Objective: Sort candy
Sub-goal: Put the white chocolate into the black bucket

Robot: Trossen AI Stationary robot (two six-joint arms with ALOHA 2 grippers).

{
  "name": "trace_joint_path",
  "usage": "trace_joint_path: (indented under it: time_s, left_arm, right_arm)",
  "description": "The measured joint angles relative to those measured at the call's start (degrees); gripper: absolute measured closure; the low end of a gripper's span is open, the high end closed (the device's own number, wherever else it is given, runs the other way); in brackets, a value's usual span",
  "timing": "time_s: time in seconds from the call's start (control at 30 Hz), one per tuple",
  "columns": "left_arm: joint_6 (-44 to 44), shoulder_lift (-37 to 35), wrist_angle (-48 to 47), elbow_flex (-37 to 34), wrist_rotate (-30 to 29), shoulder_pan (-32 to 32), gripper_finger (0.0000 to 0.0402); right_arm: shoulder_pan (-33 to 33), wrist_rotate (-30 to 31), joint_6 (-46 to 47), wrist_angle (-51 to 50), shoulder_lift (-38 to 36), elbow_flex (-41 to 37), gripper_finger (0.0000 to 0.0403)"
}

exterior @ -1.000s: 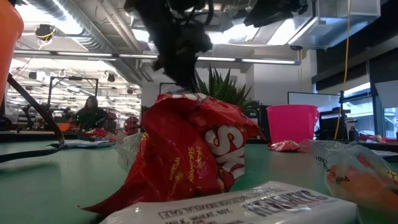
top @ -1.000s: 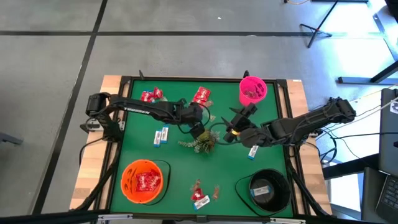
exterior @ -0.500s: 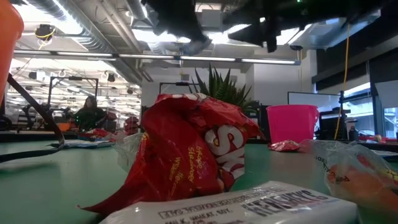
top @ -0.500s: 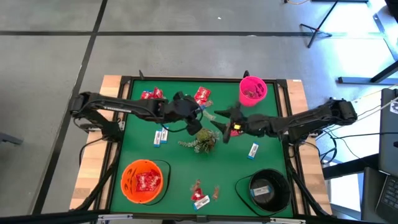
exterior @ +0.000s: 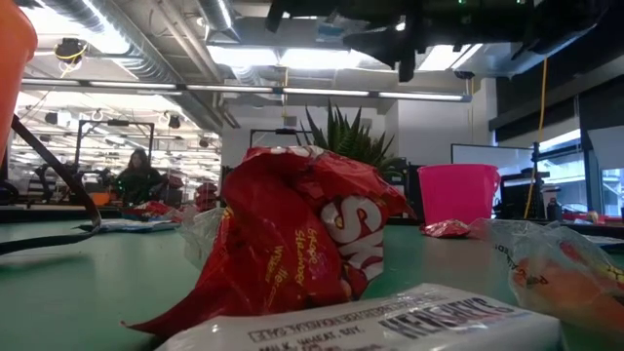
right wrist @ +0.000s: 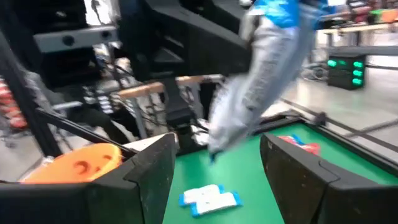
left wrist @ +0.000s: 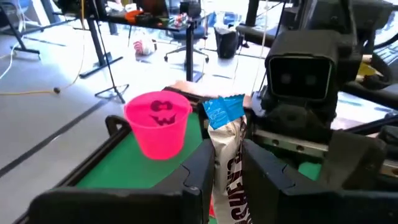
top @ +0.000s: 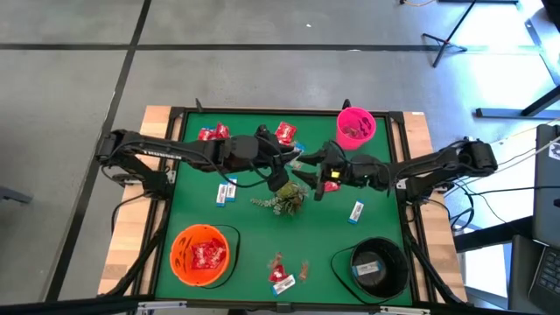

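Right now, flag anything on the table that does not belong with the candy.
A green leafy sprig lies in the middle of the green table, among the wrapped candy. Apart from the buckets, it is the only thing there that is not a sweet.

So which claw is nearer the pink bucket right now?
Right. The right claw hangs just down and left of the pink bucket; the left claw, holding a white-and-blue packet, sits beyond it, farther from the bucket.
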Motion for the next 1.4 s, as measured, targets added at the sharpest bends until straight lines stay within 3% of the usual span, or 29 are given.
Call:
trace_joint_path:
  time_s: [0.43,0.87,0.97,1.1,1.23,1.4]
  left_arm:
    - [0.0,0.8,1.9,0.0,2.6,-1.0,0.0338]
    - [0.0,0.8,1.4,0.0,3.0,-1.1,0.0337]
    - [0.3,0.8,0.7,0.0,3.3,-1.1,0.0333]
    - [1.5,0.6,0.2,0.0,3.7,-1.1,0.0305]
    - [1.5,-0.4,-1.4,0.0,5.1,-1.1,0.0264]
    - [1.6,-3.7,-5.3,0.0,2.9,-1.1,0.0226]
  right_arm:
    - [0.0,2.4,0.5,7.4,3.3,0.0,0.0179]
    - [0.0,2.7,0.0,7.7,3.3,0.0,0.0361]
    - [0.0,2.7,-0.1,7.6,3.3,0.0,0.0387]
    - [0.0,1.8,-0.1,7.7,3.1,0.0,0.0382]
    - [0.0,1.4,-0.1,7.6,3.1,0.0,0.0343]
    - [0.0,0.5,-0.1,7.3,3.0,0.0,0.0331]
